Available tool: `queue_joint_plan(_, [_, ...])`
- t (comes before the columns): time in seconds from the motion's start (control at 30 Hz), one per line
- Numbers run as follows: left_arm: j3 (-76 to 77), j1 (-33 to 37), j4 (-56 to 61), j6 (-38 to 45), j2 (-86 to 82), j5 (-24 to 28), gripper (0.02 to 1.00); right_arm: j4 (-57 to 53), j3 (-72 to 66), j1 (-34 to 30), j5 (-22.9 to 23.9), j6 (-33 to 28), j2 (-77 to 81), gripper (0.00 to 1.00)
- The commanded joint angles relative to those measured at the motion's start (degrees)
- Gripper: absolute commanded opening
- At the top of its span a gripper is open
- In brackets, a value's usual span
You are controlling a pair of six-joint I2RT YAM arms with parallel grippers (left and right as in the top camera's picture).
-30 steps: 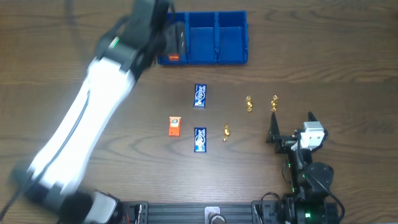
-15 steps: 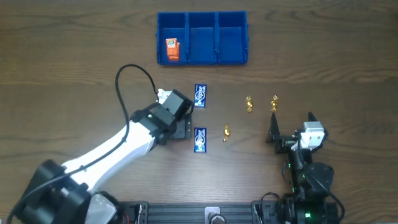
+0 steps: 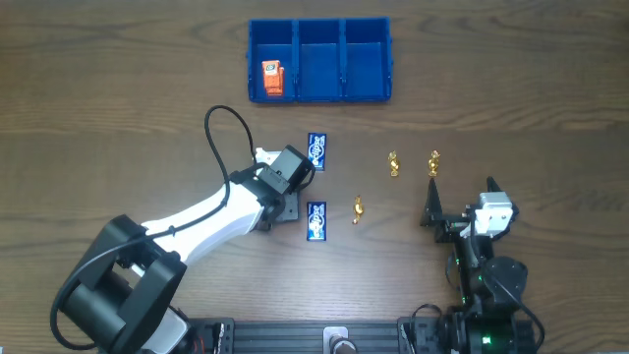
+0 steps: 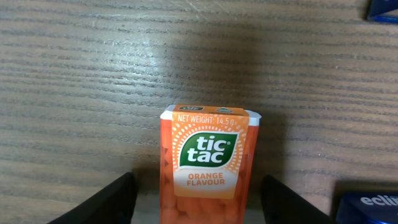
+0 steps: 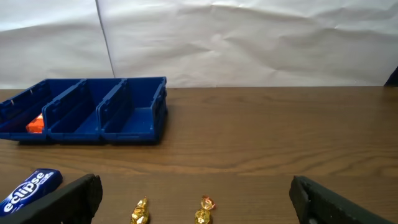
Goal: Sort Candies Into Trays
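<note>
Dark wood table point(image 3: 108, 108); blue three-bin tray point(image 3: 319, 97) at the far edge, two orange mint boxes point(image 3: 272, 78) in its left bin, delivered earlier; left gripper point(image 3: 282, 202) has swung back to mid-table, fingers apart astride third orange mint box point(image 4: 210, 163), not clamped yet; blue packs point(image 3: 315, 151) and gold candies point(image 3: 393, 163) unsorted toward the right edge; right gripper point(image 3: 460, 202) unmoved near the front edge, fingers spread wide.

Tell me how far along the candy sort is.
Done: two orange mint boxes lie in the blue tray's left compartment. In hand: the left jaws stand open astride a third orange mint box on the table. Left: two blue gum packs and three gold-wrapped candies lie unsorted.
</note>
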Motion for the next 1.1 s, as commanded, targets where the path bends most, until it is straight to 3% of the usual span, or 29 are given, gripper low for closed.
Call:
queue_joint_plan(0.03, [-0.11,-0.17,1.09,-0.42,1.46,-0.07,0.538,-0.13,-0.22,-0.2,-0.46,-0.26,-0.24,0.998])
queue_joint_plan(0.2, [-0.04,-0.17,1.49,-0.98,1.36,-0.04,0.308,-0.13,-0.22,-0.2,-0.46,-0.26,-0.24,0.998])
queue_joint_plan(0.27, [0.13,-0.15,1.66,-1.38,0.26,-0.61,0.299,-0.13,-0.22,-0.2,-0.46,-0.26,-0.24,0.998])
queue_joint_plan(0.37, [4.35,0.28,-0.33,-1.05,-5.29,-6.16,0.303,-0.13,-0.22,-0.2,-0.46,-0.26,-0.24,0.998])
queue_joint_plan(0.53, [24.98,5.64,-6.54,9.01,-10.21,-12.7,0.318,-0.13,-0.22,-0.2,-0.46,-0.26,-0.24,0.998])
queue_joint_plan(0.6, [36.48,9.57,-7.28,14.47,-5.86,-11.72,0.323,-0.13,-0.22,-0.2,-0.46,-0.26,-0.24,0.998])
queue_joint_plan(0.8, [60.04,16.63,-16.04,18.1,14.27,-6.88,0.336,-0.13,-0.22,-0.2,-0.46,-0.26,-0.24,0.998])
queue_joint_plan(1.1, [67.04,18.27,-16.81,18.29,29.62,-1.22,0.351,-0.13,-0.22,-0.2,-0.46,-0.26,-0.24,0.998])
